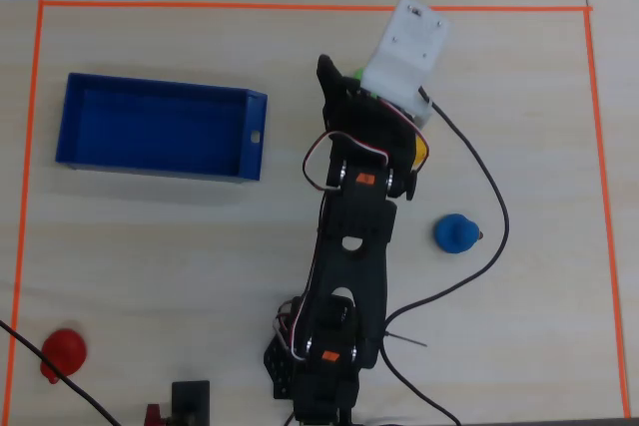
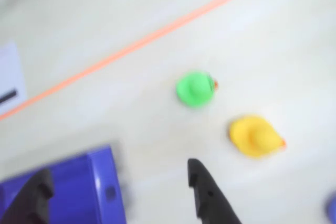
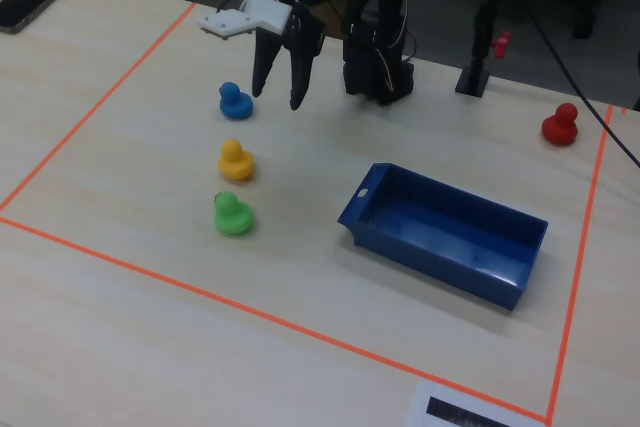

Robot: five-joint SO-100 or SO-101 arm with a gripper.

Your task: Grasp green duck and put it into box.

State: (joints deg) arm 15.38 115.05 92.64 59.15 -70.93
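Green duck (image 3: 233,214) seemingly clear of tape (image 3: 150,278)

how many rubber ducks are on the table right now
4. In the fixed view, the blue duck, yellow duck and green duck sit in a line left of the box; a red duck sits far right. None appears hidden.

My green duck (image 3: 234,214) sits upright on the table, a small bright rubber shape with an orange-brown beak, though the wrist view blurs it. My box (image 3: 447,237) lies well apart to its right in the fixed view: a royal-blue open tray, low-walled, apparently empty.
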